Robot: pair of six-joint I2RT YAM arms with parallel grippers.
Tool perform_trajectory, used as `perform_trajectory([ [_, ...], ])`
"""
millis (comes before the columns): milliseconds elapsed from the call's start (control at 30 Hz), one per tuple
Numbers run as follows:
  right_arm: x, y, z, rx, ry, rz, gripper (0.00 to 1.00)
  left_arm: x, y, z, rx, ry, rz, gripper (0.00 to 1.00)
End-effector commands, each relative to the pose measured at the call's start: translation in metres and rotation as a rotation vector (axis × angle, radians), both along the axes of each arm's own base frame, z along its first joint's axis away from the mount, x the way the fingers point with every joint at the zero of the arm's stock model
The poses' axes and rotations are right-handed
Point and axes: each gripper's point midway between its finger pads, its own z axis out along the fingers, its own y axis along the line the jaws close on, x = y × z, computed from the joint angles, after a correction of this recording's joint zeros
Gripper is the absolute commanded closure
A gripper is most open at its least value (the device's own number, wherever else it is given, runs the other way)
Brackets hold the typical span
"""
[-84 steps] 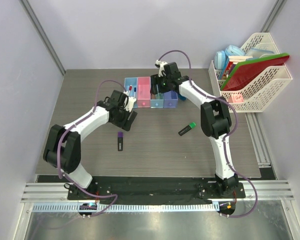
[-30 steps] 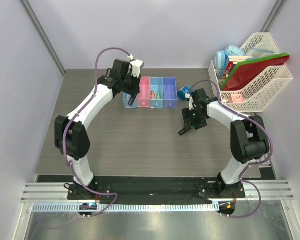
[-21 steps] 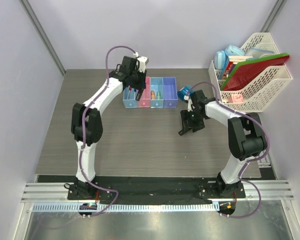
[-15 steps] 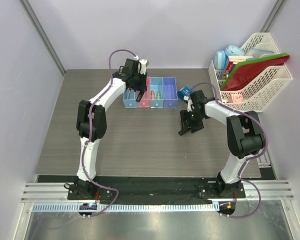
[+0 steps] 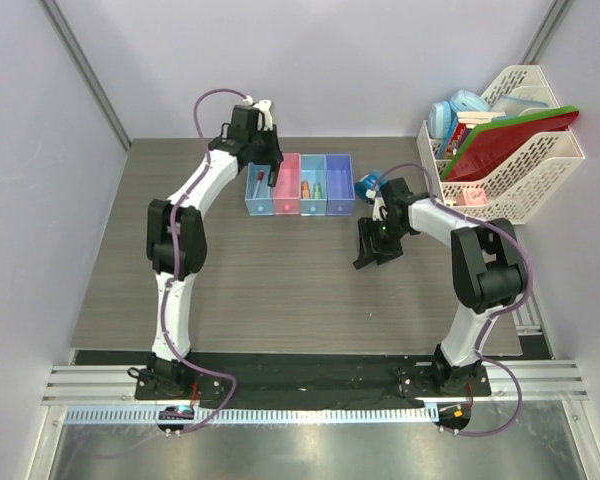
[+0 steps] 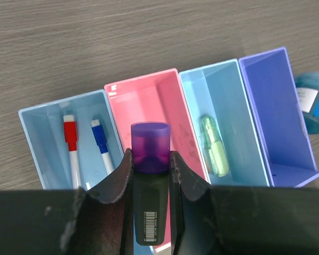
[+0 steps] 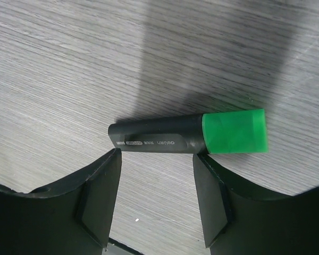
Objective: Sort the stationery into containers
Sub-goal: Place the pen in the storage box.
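Note:
My left gripper [image 6: 150, 158] is shut on a purple-capped black highlighter [image 6: 149, 146] and holds it above the row of containers [image 5: 340, 185], over the line between the left light-blue bin [image 6: 29, 125] and the pink bin [image 6: 170, 85]. A red-capped pen [image 6: 70, 139] and a blue-capped pen [image 6: 99, 140] lie in the left bin. A pale-green bit [image 6: 213, 149] lies in the third bin. The purple-blue bin [image 6: 276, 101] holds nothing. On the table, a green-capped highlighter [image 7: 186, 133] lies crosswise just past the tips of my open right gripper [image 7: 157, 160]. A blue roll [image 5: 368, 184] rests right of the bins.
A white lattice file rack [image 5: 525, 185] with red and green folders stands at the back right, close to my right arm [image 5: 435, 222]. Grey walls close in the left, back and right sides of the table.
My left gripper carried the purple highlighter from the front of the bins to above their left end. The right gripper came down to the green highlighter, moving right and toward the front.

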Motion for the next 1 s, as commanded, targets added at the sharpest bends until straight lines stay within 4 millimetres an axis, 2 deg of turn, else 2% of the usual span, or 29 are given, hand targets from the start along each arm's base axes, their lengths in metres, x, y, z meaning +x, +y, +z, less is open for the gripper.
perform_trajectory([
  [0, 0.004, 0.005, -0.012, 0.014, 0.015, -0.006, 0.38, 0.019, -0.012, 0.032, -0.073, -0.085, 0.008, 1.0],
  [67, 0.005, 0.004, -0.013, 0.009, 0.016, -0.012, 0.38, 0.022, -0.015, 0.019, -0.08, -0.063, 0.011, 1.0],
  [167, 0.006, 0.002, -0.014, -0.005, 0.015, -0.019, 0.37, 0.026, -0.019, 0.02, -0.097, -0.064, 0.011, 1.0],
  [333, 0.014, -0.003, -0.014, -0.04, 0.001, -0.054, 0.36, 0.025, -0.023, 0.006, -0.092, -0.037, -0.001, 1.0],
  [500, 0.023, -0.02, -0.013, -0.105, -0.035, -0.111, 0.35, 0.017, -0.025, -0.016, -0.052, -0.005, -0.027, 0.91],
  [600, 0.029, -0.033, -0.014, -0.144, -0.049, -0.148, 0.34, 0.014, -0.024, -0.028, -0.034, 0.013, -0.036, 0.77],
  [700, 0.034, -0.044, -0.017, -0.183, -0.057, -0.174, 0.34, 0.012, -0.023, -0.036, -0.02, 0.024, -0.045, 0.73],
  [800, 0.042, -0.047, -0.021, -0.203, -0.061, -0.183, 0.34, 0.01, -0.023, -0.044, -0.008, 0.036, -0.054, 0.59],
  [833, 0.042, -0.048, -0.025, -0.209, -0.053, -0.184, 0.34, 0.009, -0.022, -0.046, -0.003, 0.042, -0.058, 0.49],
  [933, 0.054, -0.049, -0.026, -0.22, -0.073, -0.192, 0.34, 0.005, -0.021, -0.052, 0.007, 0.053, -0.063, 0.35],
  [967, 0.058, -0.047, -0.028, -0.216, -0.077, -0.191, 0.34, 0.003, -0.02, -0.054, 0.011, 0.059, -0.064, 0.33],
])
